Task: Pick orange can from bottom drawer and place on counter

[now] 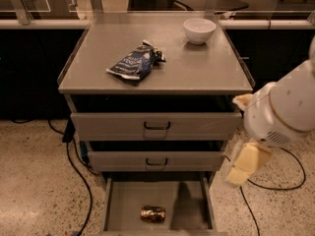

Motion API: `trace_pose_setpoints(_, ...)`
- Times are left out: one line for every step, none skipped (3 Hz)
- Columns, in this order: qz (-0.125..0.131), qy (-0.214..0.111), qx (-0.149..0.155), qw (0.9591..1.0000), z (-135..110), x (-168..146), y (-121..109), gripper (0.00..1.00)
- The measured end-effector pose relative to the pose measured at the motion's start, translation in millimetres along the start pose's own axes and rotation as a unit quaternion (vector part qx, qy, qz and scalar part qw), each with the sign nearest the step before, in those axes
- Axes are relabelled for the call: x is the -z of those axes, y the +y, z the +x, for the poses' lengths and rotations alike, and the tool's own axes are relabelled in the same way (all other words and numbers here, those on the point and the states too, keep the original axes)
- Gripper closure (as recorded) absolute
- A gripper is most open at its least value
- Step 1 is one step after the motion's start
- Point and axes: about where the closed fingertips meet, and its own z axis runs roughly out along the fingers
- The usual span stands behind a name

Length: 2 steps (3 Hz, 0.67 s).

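Note:
The orange can (pixel 152 214) lies on its side on the floor of the bottom drawer (pixel 125 200), which is pulled open at the foot of the cabinet. The grey counter (pixel 197 68) forms the cabinet's top. My arm's white joint (pixel 280 114) looms at the right, beside the cabinet's right edge. Below it the cream-coloured gripper (pixel 243 164) hangs down next to the middle drawer's right end, above and to the right of the can and apart from it. Nothing shows in the gripper.
A dark blue snack bag (pixel 135 61) and a white bowl (pixel 199 30) sit on the counter. The two upper drawers (pixel 156 126) stand slightly ajar. Black cables (pixel 78 176) trail on the speckled floor at left, and another cable (pixel 283 185) lies at right.

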Motion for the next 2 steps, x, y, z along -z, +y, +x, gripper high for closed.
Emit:
trace_pose_setpoints(-0.019, -0.010, -0.005, 0.9998, -1, -49, 36, 0.00)
trace_pose_setpoints(-0.030, -0.011, -0.003, 0.9995, -2, -90, 63, 0.00)
